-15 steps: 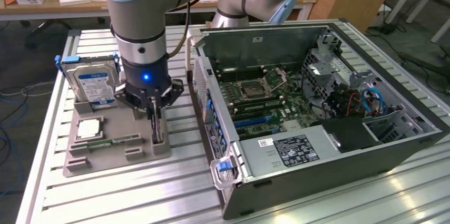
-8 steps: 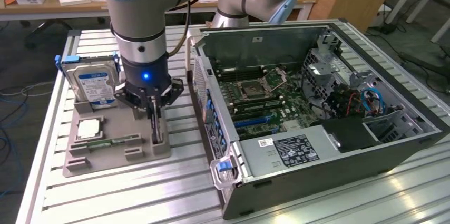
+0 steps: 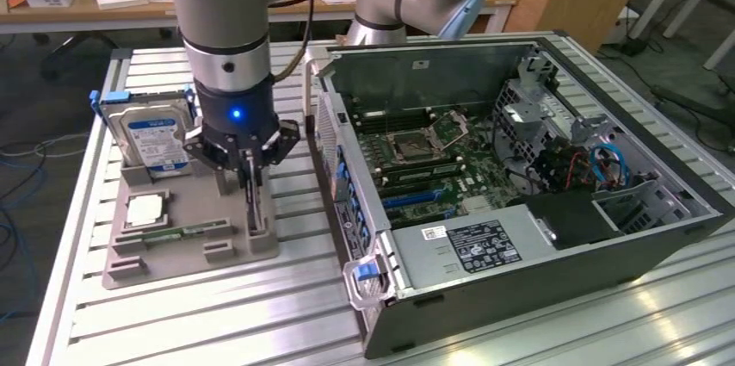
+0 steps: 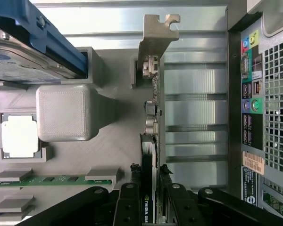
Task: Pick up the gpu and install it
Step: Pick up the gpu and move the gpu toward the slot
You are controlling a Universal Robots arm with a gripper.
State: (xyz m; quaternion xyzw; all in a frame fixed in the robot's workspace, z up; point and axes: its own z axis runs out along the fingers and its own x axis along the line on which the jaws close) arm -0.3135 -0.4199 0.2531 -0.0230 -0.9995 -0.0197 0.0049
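The gpu (image 3: 254, 204) stands on its long edge in a slot of the grey parts holder (image 3: 172, 261), beside the open computer case (image 3: 460, 250). In the wrist view the gpu (image 4: 151, 117) shows edge-on, with its silvery bracket (image 4: 154, 42) at the far end. My gripper (image 3: 250, 178) comes straight down over the card. Its black fingers (image 4: 129, 200) press against both faces of the card's near end, so the gripper (image 4: 150, 173) is shut on it. The card still sits in its slot.
The holder also carries a hard drive (image 3: 155, 133) with a blue-white label, a processor chip (image 3: 146, 209) and a green memory stick (image 3: 184, 232). The case's rear panel (image 4: 254, 103) is close beside the card. A motherboard (image 3: 419, 168) lies exposed inside the case.
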